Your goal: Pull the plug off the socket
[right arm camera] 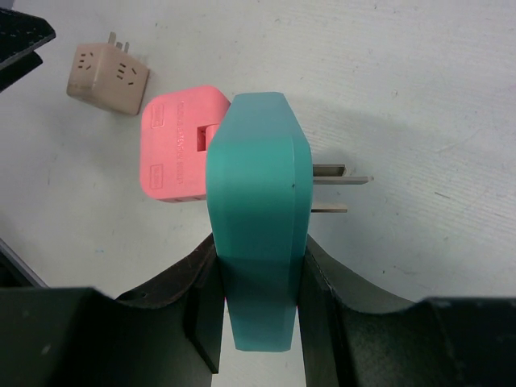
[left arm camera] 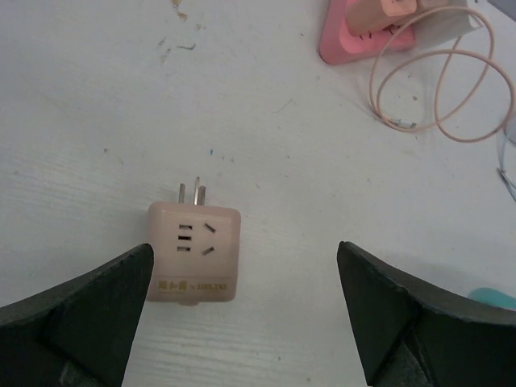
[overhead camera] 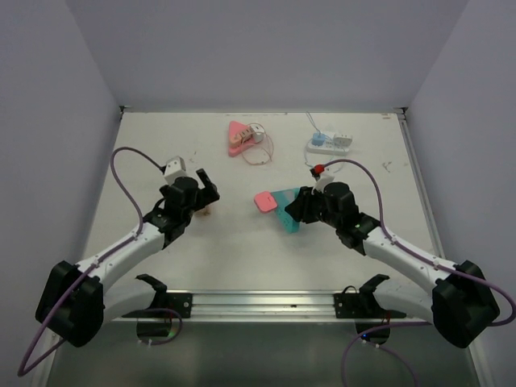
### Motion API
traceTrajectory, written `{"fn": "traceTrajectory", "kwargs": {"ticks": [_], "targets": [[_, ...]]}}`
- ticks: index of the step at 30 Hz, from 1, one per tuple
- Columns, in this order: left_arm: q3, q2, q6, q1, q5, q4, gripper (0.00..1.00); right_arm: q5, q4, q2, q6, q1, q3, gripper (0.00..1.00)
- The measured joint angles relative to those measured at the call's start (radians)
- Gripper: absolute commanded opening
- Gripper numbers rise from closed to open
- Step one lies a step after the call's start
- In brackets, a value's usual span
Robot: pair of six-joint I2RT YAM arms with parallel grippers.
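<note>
My right gripper [right arm camera: 258,306] is shut on the narrow end of a teal socket [right arm camera: 258,218], holding it well above the table, with its metal prongs [right arm camera: 339,177] pointing right. A pink plug [right arm camera: 177,145] sits against the socket's left face. From above, the teal socket [overhead camera: 286,211] and pink plug [overhead camera: 264,201] are over the table's middle, at my right gripper [overhead camera: 300,205]. A beige plug [left arm camera: 193,251] lies loose on the table, prongs pointing away. My left gripper [left arm camera: 244,282] is open, its left finger beside the beige plug [overhead camera: 207,211] and not gripping it.
A pink triangular power strip [overhead camera: 239,137] with a looped thin cable [left arm camera: 435,89] lies at the back centre. A white and blue socket block [overhead camera: 328,143] sits at the back right. The arms' mounting rail [overhead camera: 258,302] runs along the near edge, and grey walls surround the table.
</note>
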Motion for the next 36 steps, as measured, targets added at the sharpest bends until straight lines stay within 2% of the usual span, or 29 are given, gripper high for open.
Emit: {"fn": "traceTrajectory", "kwargs": {"ticks": [8,12,18,27,32,35,36], "targets": [[0.000,-0.146,-0.032,-0.004,0.229,-0.078,0.97,-0.048,0.017,-0.026,0.018,0.000,-0.004,0.00],[0.000,-0.141,-0.094,-0.043,0.348,-0.069,0.95,-0.066,0.030,-0.027,0.027,0.000,-0.005,0.00],[0.009,-0.037,-0.215,-0.169,0.409,0.054,0.90,-0.069,0.060,-0.026,0.039,0.001,-0.023,0.00],[0.010,0.091,-0.356,-0.216,0.432,0.202,0.65,-0.090,0.081,-0.035,0.060,0.001,-0.041,0.00],[0.014,0.127,-0.403,-0.224,0.443,0.260,0.56,-0.092,0.104,-0.037,0.071,0.001,-0.051,0.00],[0.016,0.142,-0.425,-0.235,0.447,0.285,0.48,-0.092,0.116,-0.037,0.078,0.001,-0.054,0.00],[0.016,0.145,-0.430,-0.240,0.448,0.291,0.41,-0.092,0.118,-0.037,0.080,0.001,-0.054,0.00]]}}
